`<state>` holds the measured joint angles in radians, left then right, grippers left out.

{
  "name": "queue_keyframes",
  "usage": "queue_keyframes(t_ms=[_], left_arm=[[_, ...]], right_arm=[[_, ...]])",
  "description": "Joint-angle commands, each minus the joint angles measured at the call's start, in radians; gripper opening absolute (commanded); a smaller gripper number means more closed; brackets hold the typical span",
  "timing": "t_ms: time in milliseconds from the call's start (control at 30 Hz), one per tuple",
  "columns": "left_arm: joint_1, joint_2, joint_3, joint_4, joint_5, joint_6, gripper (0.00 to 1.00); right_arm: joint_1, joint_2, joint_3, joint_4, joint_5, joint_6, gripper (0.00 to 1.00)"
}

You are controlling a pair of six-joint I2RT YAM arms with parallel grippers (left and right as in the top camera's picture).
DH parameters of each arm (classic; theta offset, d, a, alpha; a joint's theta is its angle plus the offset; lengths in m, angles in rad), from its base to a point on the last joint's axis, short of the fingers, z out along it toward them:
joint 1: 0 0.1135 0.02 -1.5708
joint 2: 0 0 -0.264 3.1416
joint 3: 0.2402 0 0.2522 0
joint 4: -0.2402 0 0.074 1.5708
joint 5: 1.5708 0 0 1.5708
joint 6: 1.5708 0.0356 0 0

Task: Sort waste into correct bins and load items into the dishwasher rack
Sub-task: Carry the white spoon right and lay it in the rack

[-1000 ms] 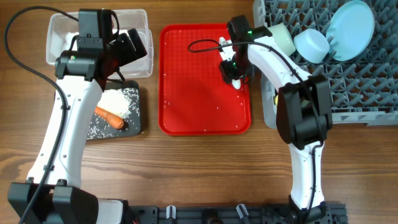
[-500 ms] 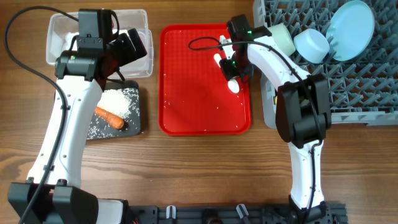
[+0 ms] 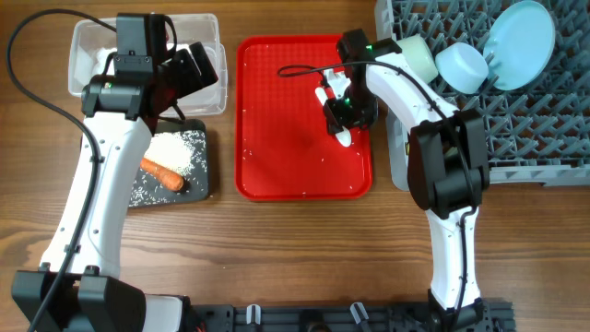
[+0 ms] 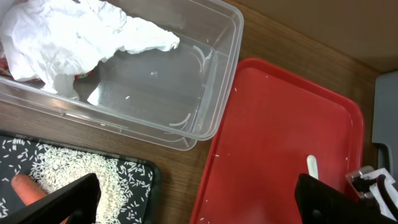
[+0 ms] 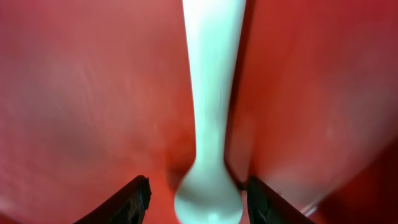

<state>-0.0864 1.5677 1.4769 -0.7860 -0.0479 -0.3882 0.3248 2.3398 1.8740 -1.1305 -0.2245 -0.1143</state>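
Note:
The white plastic spoon (image 5: 211,118) lies on the red tray (image 3: 277,138). My right gripper (image 5: 200,199) is open and low over it, one finger on each side of the spoon's wide end. In the overhead view the right gripper (image 3: 345,111) hides most of the spoon (image 3: 345,137). My left gripper (image 4: 199,202) is open and empty, hovering over the clear tub (image 4: 217,93). Crumpled napkins (image 4: 68,34) lie in the tub. Rice (image 4: 68,171) and the carrot piece (image 3: 162,173) lie in the black tray.
The grey rack (image 3: 525,120) at the right holds the light blue plate (image 3: 519,32), light blue bowl (image 3: 461,66) and pale green bowl (image 3: 417,57). A few rice grains are scattered on the red tray. Bare wood lies in front.
My right gripper slid a little toward the front of the tray along the spoon and covers it more. The left arm has not moved.

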Motion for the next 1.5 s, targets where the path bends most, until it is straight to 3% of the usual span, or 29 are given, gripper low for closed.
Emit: queue_keyframes(t_ms=[0, 67, 200, 367, 600, 800, 1033, 1233, 1467], left_arm=[[0.004, -0.001, 0.008, -0.001, -0.006, -0.013, 1.0], [0.004, -0.001, 0.008, -0.001, -0.006, -0.013, 1.0], [0.004, -0.001, 0.008, -0.001, -0.006, -0.013, 1.0], [0.004, -0.001, 0.008, -0.001, -0.006, -0.013, 1.0], [0.004, -0.001, 0.008, -0.001, -0.006, -0.013, 1.0], [0.004, -0.001, 0.008, -0.001, -0.006, -0.013, 1.0], [0.004, -0.001, 0.008, -0.001, -0.006, -0.013, 1.0], [0.004, -0.001, 0.008, -0.001, -0.006, -0.013, 1.0], [0.004, -0.001, 0.008, -0.001, -0.006, -0.013, 1.0]], right_arm=[[0.001, 0.058, -0.047, -0.043, 0.017, -0.014, 0.53], [0.001, 0.058, -0.095, -0.024, 0.016, -0.004, 0.47], [0.001, 0.058, -0.134, 0.021, 0.013, 0.017, 0.2], [0.001, 0.058, -0.134, 0.041, 0.013, 0.021, 0.04], [0.001, 0.006, -0.044, 0.008, 0.014, 0.019, 0.04], [-0.022, -0.28, -0.023, 0.043, 0.14, 0.04, 0.04], [-0.251, -0.488, -0.023, 0.018, 0.15, 0.138, 0.04], [-0.546, -0.537, -0.024, -0.041, 0.146, 0.4, 0.04], [-0.608, -0.537, -0.024, -0.068, 0.168, 0.886, 0.04]])
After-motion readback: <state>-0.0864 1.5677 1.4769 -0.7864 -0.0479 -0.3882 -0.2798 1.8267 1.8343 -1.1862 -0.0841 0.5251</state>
